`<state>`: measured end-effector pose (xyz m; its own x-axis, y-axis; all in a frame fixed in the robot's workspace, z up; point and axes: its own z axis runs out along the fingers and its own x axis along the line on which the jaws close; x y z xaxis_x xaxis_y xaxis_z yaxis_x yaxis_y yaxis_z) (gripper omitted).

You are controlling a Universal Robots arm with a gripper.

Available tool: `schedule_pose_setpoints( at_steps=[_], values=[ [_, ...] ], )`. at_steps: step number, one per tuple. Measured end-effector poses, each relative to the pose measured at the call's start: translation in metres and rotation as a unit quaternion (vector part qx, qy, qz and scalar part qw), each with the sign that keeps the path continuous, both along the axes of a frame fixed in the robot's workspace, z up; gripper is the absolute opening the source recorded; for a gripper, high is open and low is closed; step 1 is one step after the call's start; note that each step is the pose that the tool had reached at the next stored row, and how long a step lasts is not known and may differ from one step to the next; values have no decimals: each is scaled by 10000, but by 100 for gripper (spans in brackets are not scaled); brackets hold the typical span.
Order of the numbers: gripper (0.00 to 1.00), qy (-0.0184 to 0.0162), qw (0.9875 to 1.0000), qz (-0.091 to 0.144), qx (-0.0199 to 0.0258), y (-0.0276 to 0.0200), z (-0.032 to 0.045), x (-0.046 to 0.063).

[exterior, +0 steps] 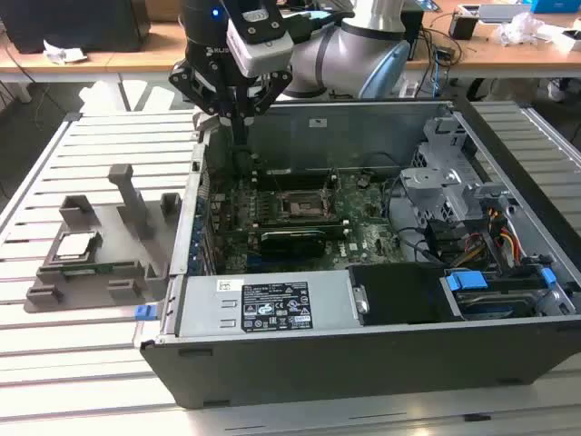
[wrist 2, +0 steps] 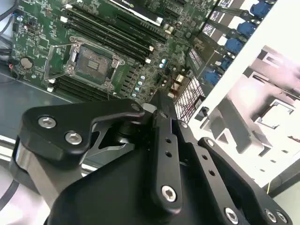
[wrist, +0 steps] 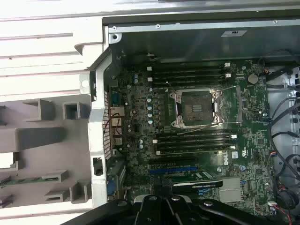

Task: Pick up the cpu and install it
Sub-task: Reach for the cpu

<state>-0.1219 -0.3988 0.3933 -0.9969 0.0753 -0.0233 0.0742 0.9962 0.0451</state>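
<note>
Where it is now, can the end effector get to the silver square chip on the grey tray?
Probably yes. The silver square chip lies uncovered on the grey plastic tray, outside the computer case. The black end effector hangs above the case's edge, with nothing between them.

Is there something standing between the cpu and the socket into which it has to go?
Yes. The cpu lies on the grey holder tray outside the computer case, whose side wall rises between it and the socket on the motherboard. Nothing visible lies on the socket itself.
</note>
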Motion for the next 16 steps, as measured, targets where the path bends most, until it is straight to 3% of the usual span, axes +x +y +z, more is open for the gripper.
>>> schedule_pose_setpoints(
  at_steps=[6,16],
  values=[
    [11,0,10000,0,0,0,0,-41],
    [11,0,10000,0,0,0,0,-229]
  ],
)
